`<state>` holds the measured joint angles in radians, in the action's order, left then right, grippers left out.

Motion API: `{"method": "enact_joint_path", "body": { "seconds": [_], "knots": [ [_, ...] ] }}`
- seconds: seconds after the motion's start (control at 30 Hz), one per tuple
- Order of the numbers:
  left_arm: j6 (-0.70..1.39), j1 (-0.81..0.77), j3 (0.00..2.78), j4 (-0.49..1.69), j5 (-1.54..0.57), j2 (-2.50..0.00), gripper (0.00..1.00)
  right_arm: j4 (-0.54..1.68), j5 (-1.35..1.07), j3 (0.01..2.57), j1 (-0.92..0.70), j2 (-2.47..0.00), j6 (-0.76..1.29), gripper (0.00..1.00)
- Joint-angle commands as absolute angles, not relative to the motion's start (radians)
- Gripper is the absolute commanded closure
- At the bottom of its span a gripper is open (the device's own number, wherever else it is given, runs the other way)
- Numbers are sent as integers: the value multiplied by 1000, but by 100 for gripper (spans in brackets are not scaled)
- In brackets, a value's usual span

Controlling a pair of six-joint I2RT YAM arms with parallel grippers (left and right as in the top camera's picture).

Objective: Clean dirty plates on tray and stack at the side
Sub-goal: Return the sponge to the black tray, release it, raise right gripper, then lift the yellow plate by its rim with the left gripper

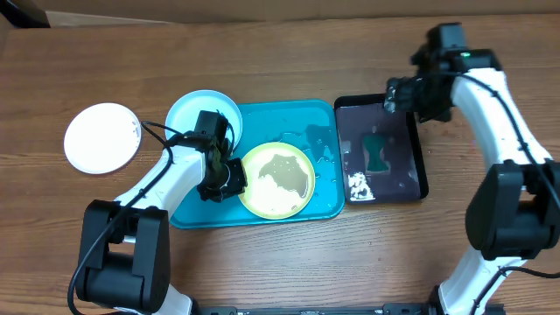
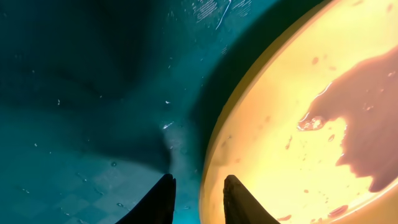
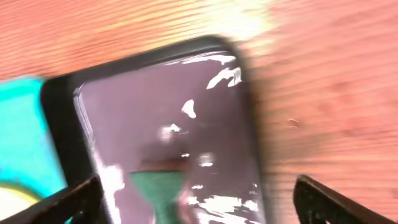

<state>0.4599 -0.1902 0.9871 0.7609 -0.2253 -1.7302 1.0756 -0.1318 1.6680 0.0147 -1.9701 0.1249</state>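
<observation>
The pale yellow plate (image 1: 277,179) lies wet on the teal tray (image 1: 289,118), with a brownish puddle in it. My left gripper (image 1: 223,178) is at the plate's left rim. In the left wrist view its fingers straddle the yellow plate's (image 2: 280,143) rim over the tray (image 2: 93,93), still part open. The light blue plate (image 1: 203,114) sits on the tray's far left corner. The white plate (image 1: 101,137) rests on the table to the left. My right gripper (image 1: 391,96) hovers wide open and empty over the black tray's far right corner.
A narrow black tray (image 1: 418,157) stands right of the teal one and holds a green sponge (image 1: 376,150) and shows a patch of white glare (image 1: 358,185). The right wrist view shows the sponge (image 3: 158,190) lying free below the open right gripper (image 3: 199,205).
</observation>
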Motion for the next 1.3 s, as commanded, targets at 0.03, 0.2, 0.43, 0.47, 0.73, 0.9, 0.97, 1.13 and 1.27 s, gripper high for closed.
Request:
{"method": "enact_joint_path", "body": {
  "seconds": [0.03, 0.2, 0.43, 0.47, 0.73, 0.9, 0.97, 1.13, 1.27],
  "knots": [
    [449, -197, 975, 749, -229, -1741, 71, 1079, -132, 1683, 108, -1954, 180, 0],
    [449, -197, 975, 746, -228, -1741, 73, 1079, -132, 1682, 153, -1954, 180, 0],
    [449, -218, 961, 727, -228, -1741, 78, 1079, -131, 1682, 159, -1954, 180, 0],
    [450, -224, 957, 722, -229, -1741, 78, 1079, -132, 1682, 159, -1954, 180, 0],
    [451, -255, 949, 699, -228, -1741, 96, 1079, -131, 1682, 159, -1954, 180, 0],
    [448, -237, 1012, 747, -200, -1741, 96, 1079, -131, 1682, 159, -1954, 179, 0],
    [439, -234, 1069, 784, -168, -1741, 96, 1079, -131, 1682, 159, -1954, 179, 0],
    [400, -235, 1266, 884, -91, -1741, 96, 1079, -131, 1682, 159, -1954, 179, 0],
    [396, -236, 1374, 896, -86, -1741, 96, 1079, -132, 1682, 159, -1954, 179, 0]
  ]
}}
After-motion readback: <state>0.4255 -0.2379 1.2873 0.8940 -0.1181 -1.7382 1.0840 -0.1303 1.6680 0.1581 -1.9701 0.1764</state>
